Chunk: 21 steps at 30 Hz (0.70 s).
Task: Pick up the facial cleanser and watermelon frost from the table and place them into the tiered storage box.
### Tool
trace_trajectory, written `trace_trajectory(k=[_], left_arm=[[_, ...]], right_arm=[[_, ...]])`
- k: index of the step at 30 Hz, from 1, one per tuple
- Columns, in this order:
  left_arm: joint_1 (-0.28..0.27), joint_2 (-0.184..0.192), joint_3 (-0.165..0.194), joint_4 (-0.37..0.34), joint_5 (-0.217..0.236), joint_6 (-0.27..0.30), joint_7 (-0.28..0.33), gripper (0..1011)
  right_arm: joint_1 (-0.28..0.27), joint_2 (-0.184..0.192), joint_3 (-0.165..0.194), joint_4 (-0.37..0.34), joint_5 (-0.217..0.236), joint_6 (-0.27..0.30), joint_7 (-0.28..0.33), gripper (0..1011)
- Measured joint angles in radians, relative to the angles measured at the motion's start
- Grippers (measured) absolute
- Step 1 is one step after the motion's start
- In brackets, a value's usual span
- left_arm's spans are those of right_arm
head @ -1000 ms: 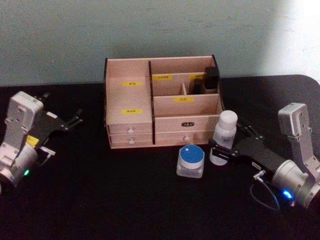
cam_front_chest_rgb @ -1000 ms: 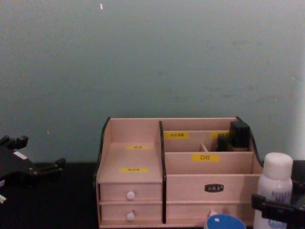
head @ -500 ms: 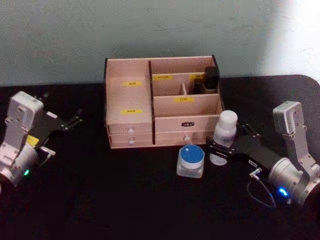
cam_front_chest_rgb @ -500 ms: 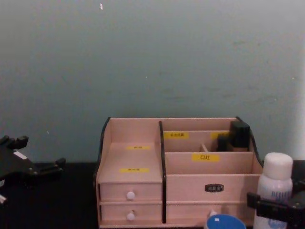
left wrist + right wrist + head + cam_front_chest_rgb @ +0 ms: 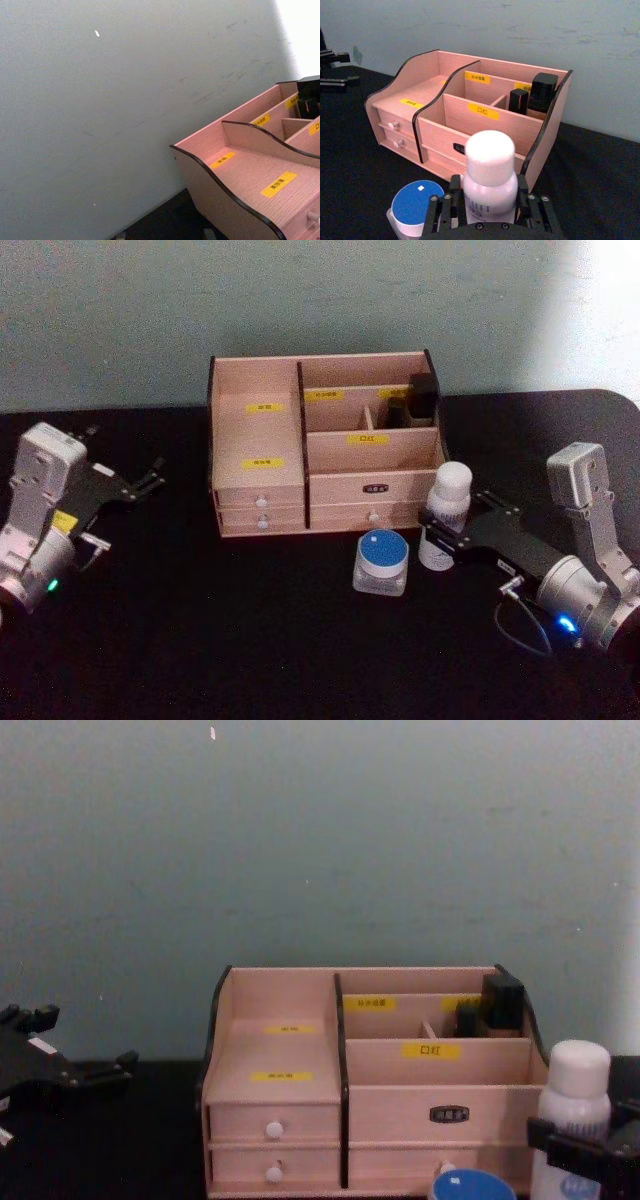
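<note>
A white bottle with a white cap stands on the black table, just in front of the tiered storage box's right end. My right gripper is closing around the bottle's lower body, one finger on each side, as seen with the bottle in the right wrist view. Left of it stands a clear jar with a blue lid. I cannot tell which of the two is the facial cleanser and which the watermelon frost. My left gripper hangs open at the far left, holding nothing.
Dark cosmetic containers stand in the box's back right compartment. Two small drawers with white knobs face me. A pale wall rises behind the table's far edge. Bare black tabletop lies in front.
The right gripper and the white bottle between its fingers have shifted slightly to the left. The left arm has not moved.
</note>
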Motion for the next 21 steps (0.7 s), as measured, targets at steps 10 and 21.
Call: trace_trajectory(k=[10,21], left_arm=[[0.000,0.000,0.000,0.000,0.000,0.000,0.000,1001],[0.000,0.000,0.000,0.000,0.000,0.000,0.000,1001]], right_arm=[[-0.001,0.001,0.000,-0.001,0.002,0.000,0.000,593],[-0.037,0.014,0.038,-0.061,0.014,0.003,0.035,592]])
